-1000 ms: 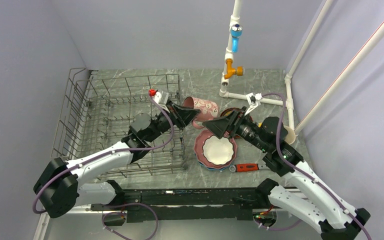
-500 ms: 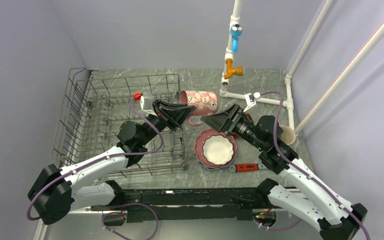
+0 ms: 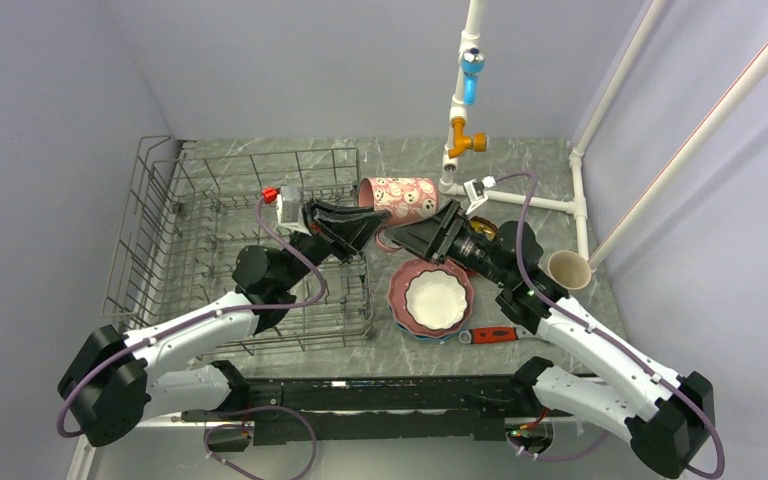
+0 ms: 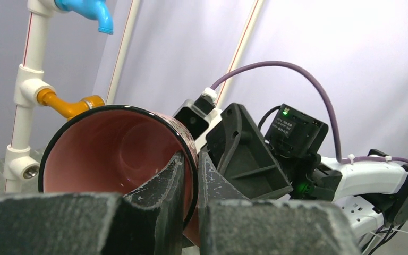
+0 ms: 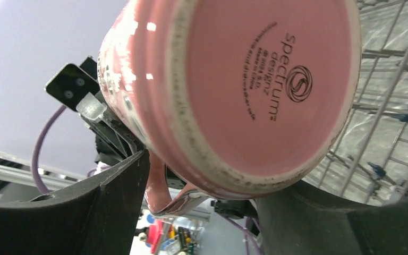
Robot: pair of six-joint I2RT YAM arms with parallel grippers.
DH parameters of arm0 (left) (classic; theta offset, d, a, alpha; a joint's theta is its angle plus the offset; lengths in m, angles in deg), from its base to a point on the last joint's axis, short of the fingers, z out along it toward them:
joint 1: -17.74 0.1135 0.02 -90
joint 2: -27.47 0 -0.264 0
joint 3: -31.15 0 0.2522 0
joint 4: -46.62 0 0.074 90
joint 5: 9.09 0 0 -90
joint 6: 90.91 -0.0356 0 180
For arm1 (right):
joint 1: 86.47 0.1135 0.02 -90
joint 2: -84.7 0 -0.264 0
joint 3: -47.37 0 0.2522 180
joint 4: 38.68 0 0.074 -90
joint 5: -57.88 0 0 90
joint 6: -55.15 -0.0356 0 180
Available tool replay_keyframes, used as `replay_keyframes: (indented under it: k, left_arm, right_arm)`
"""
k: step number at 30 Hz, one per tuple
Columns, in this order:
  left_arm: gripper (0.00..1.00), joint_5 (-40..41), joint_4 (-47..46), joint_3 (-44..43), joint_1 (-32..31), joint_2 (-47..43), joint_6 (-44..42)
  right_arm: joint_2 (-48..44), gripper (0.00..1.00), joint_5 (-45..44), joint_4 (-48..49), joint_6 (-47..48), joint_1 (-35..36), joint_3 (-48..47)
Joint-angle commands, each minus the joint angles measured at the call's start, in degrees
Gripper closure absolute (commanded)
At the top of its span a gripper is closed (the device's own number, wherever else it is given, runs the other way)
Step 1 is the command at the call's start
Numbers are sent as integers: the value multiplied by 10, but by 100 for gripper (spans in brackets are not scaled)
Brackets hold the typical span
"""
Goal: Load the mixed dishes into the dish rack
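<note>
**Pink mug in the air beside the rack, both arms at it**

Since a second ago the pink mug [image 3: 400,195] has risen a little higher in the left pincer, mouth toward the dish rack [image 3: 160,250], and the right pincer [image 3: 422,232] has followed it in. From above, the left pincer [image 3: 363,222] meets the mug's rim just beside the rack's right wall. The left wrist view shows that pincer nearly shut on the mug's wall, one finger inside and one outside. In the right wrist view the right pincer's fingers are spread wide under the mug's base and handle; I cannot tell whether they press it. The step looks like passing the mug from the left pincer to the right. Next, the right pincer should close on the mug, then the left lets it go.
</note>
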Motion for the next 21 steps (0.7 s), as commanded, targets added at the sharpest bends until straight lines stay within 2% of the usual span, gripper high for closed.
replay_keyframes:
  k: [1, 8, 12, 16, 20, 21]
  left_arm:
    - [100, -8, -137, -10, -9, -5, 9]
    - [100, -9, -149, -9, -23, 15, 1]
    - [100, -3, -158, -6, -26, 22, -7]
    - [100, -1, -152, 0, -32, 21, -19]
    - [100, 14, -146, 10, -34, 18, -23]
    - [100, 16, -141, 14, -34, 14, -26]
  right_arm:
    - [10, 32, 30, 107, -41, -1, 5]
    - [21, 35, 42, 149, -55, -11, -2]
    - [29, 56, 48, 168, -67, -12, -9]
    - [41, 71, 61, 207, -82, -14, -4]
    - [49, 100, 75, 274, -111, -17, 11]
    - [50, 100, 78, 280, -108, -18, 11]
